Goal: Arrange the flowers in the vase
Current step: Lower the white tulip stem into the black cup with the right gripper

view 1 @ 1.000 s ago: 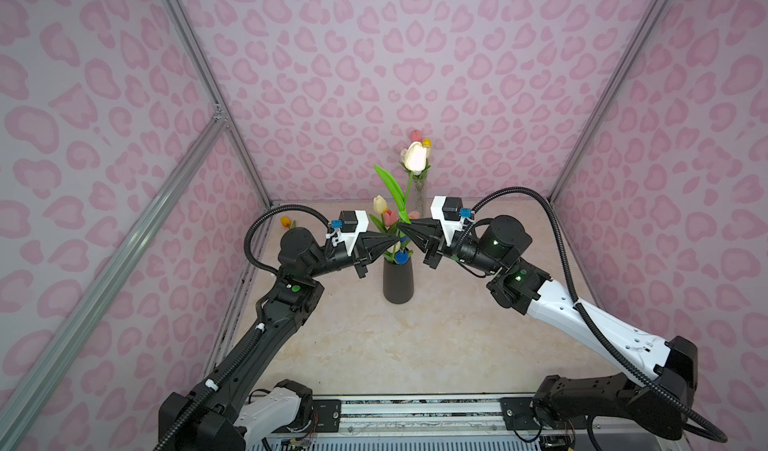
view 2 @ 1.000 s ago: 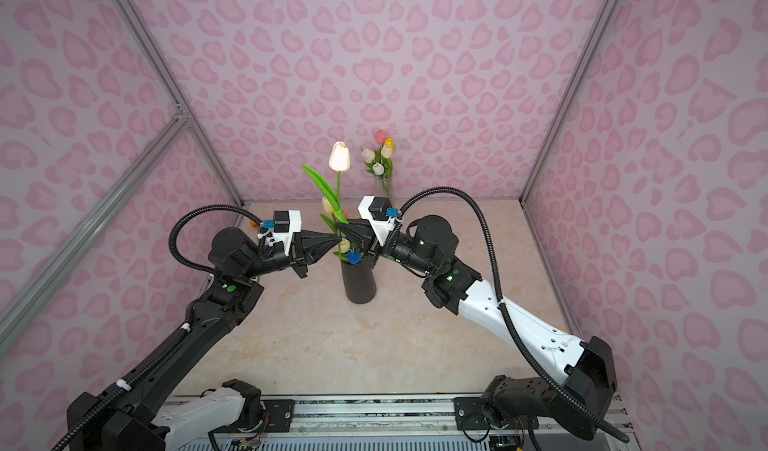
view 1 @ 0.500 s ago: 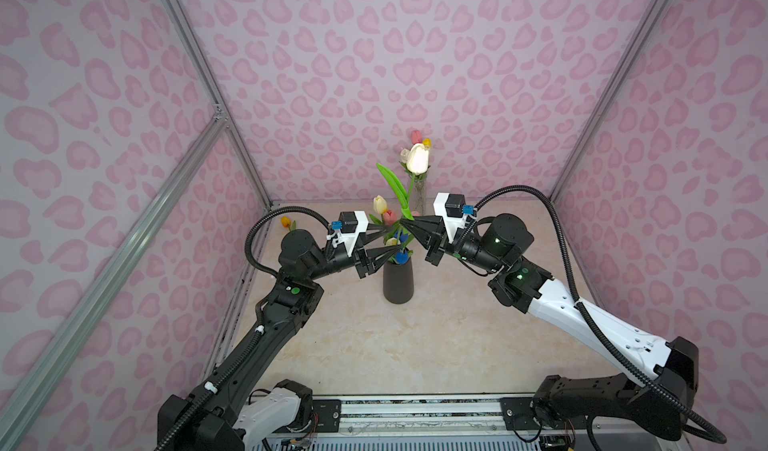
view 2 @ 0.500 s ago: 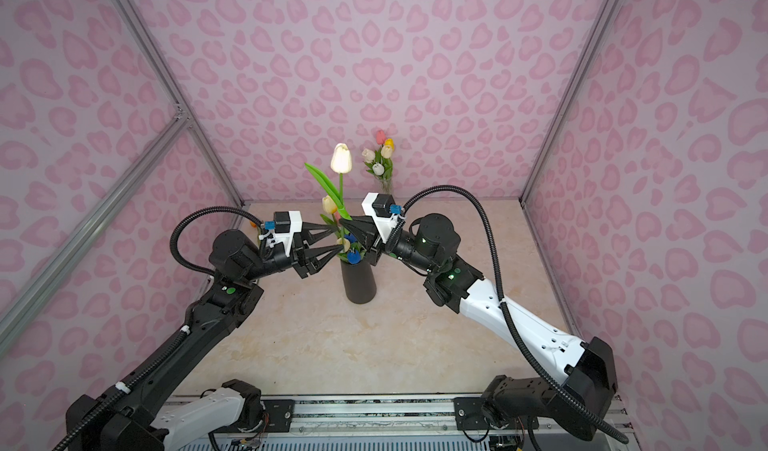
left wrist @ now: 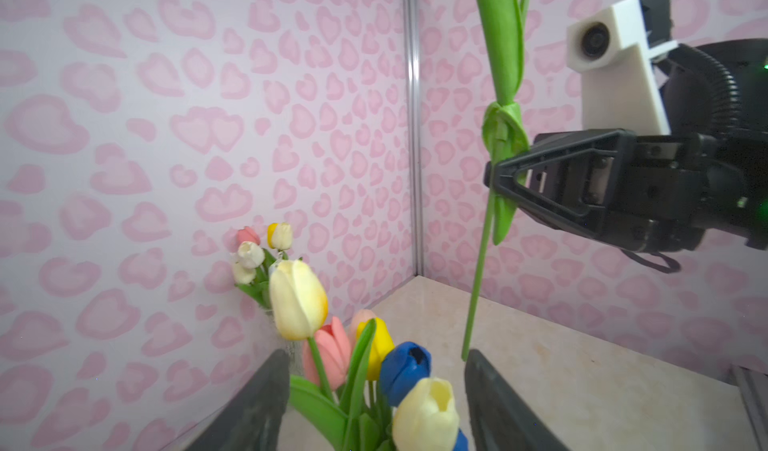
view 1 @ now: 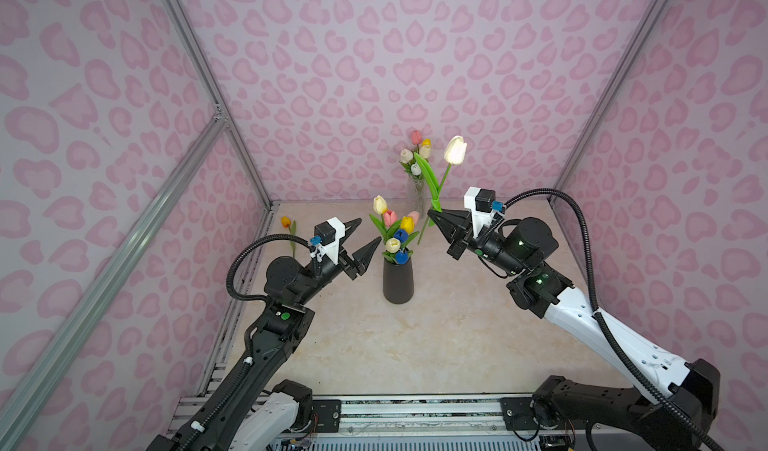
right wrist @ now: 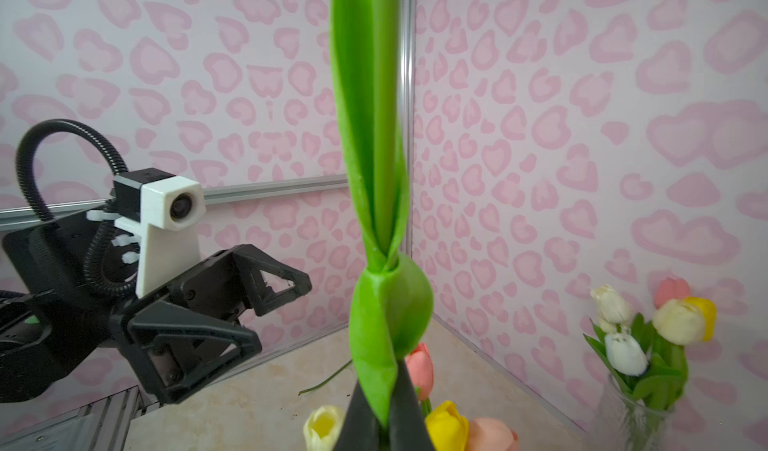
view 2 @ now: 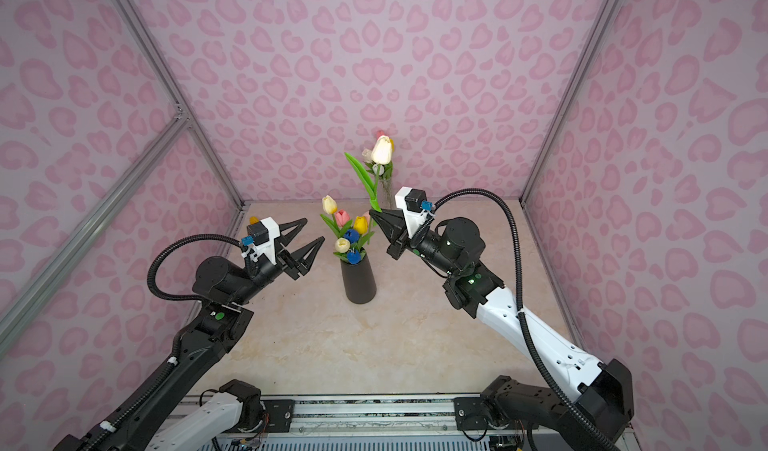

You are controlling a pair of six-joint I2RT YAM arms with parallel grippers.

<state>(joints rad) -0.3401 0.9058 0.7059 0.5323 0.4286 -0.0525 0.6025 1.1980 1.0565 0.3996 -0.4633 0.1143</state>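
A dark vase (view 1: pixel 398 280) (view 2: pixel 358 280) stands mid-table holding several flowers (view 1: pixel 395 230) (left wrist: pixel 405 365): yellow, pink, blue and cream tulips. My right gripper (view 1: pixel 432 216) (view 2: pixel 374 214) (right wrist: pixel 380 386) is shut on the leafy stem (right wrist: pixel 374 303) of a cream-white tulip (view 1: pixel 455 150) (view 2: pixel 382 149). That tulip is upright, up and to the right of the vase, its stem end (left wrist: pixel 473 303) hanging free beside the bouquet. Left of the vase, my left gripper (view 1: pixel 369 230) (view 2: pixel 314 229) (left wrist: pixel 376 351) is open with nothing held, and the bouquet shows between its fingers (left wrist: pixel 257 407).
A clear glass vase (view 1: pixel 417 197) (right wrist: pixel 631 420) with more tulips stands against the back wall. An orange tulip (view 1: pixel 286 222) lies on the floor by the left wall. Pink patterned walls close in on three sides.
My left gripper opened, let go of the cream-white tulip's stem and drew back to the left. My right gripper carried the tulip from over the vase to the right.
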